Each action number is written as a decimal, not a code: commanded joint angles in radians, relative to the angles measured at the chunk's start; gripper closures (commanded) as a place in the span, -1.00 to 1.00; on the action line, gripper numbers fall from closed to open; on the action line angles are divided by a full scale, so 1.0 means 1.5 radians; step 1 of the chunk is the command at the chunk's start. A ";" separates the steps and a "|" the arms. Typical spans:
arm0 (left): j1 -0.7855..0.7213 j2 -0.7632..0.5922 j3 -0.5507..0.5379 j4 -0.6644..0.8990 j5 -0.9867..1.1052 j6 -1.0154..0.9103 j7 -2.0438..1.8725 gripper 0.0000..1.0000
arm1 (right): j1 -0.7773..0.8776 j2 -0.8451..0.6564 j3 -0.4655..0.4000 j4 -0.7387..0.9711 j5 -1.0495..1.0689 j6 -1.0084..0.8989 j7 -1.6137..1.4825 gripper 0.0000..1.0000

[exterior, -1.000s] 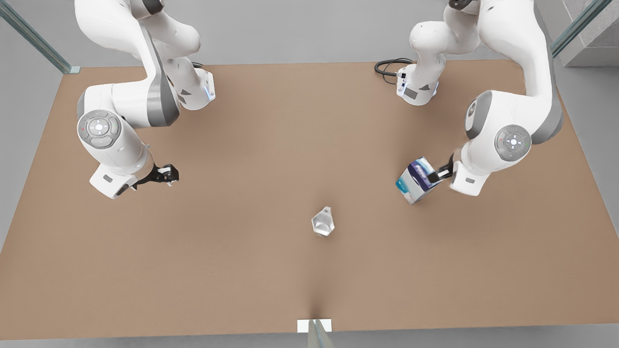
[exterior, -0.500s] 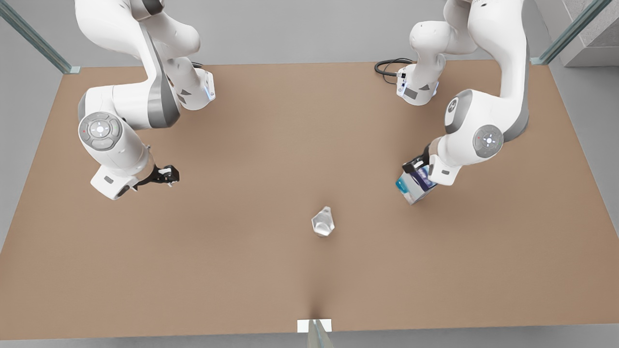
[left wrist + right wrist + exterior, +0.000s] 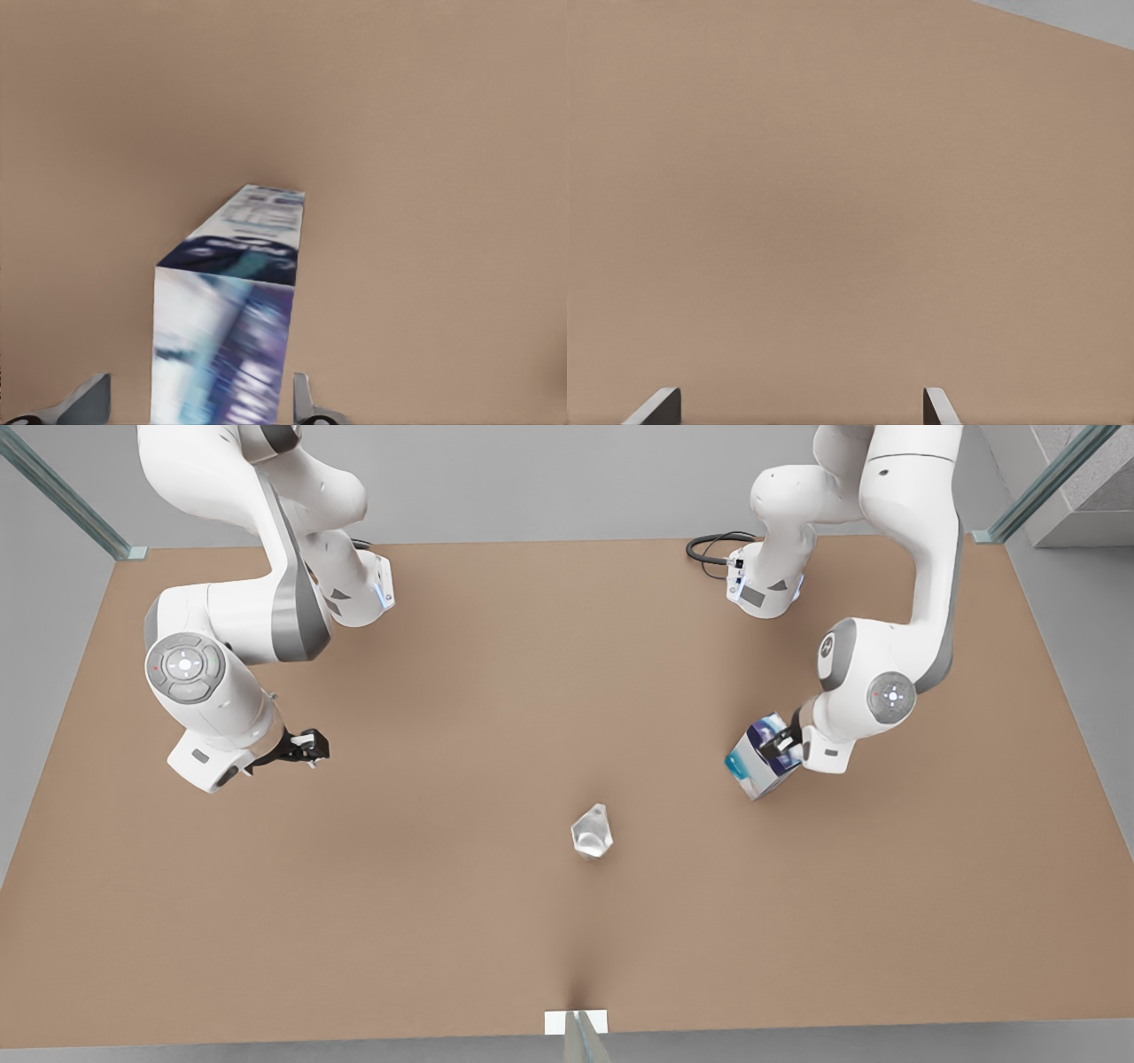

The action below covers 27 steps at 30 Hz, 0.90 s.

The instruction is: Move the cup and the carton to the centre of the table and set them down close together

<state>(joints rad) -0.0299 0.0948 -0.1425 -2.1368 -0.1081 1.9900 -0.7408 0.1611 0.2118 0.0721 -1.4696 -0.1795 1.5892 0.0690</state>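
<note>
**Entry: 2 items awaiting transfer, carton straddled but not yet clamped**

**Left gripper** (image 3: 780,741): at the carton (image 3: 760,757), at roughly 3 o'clock on the table (image 3: 496,655) in the front view. In the left wrist view the 2 fingertips (image 3: 89,398) stand either side of the carton (image 3: 232,310), spread apart; one side shows a gap, the other sits just beside the wall. Released, not clamped.

**Right gripper** (image 3: 301,748): at about 9 o'clock, over bare table, well apart from both items. Fingers (image 3: 656,405) spread wide, holding nothing. This arm waits.

**Carton:** boxy, white with a navy band and teal patches, larger than the cup. It appears tilted on the table.

**Cup** (image 3: 592,832): small, silver-grey, glassy, faceted and tapering. Sits near the middle, towards 6 o'clock, well apart from the carton. Whether it stands upright or lies over cannot be told.

**Risks, as judged:**
1. The carton looks off-centre between the fingers; closing could swivel or topple it.
2. A tilted carton gripped high may slip during the lift.
3. The cup's slick tapered facets may squirt out of a pinch.
4. Setting the carton down beside the light cup could knock it away.
</note>
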 commanded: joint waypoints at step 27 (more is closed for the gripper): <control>-0.014 -0.035 -0.120 0.141 0.146 -0.060 0.223 -0.04 | 0.000 0.004 0.000 -0.003 0.000 0.002 0.000 -1.00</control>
<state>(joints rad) -0.1270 0.0366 -0.3237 -1.9210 0.0948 1.9010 -0.2954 0.1611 0.2179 0.0721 -1.4742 -0.1795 1.5909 0.0690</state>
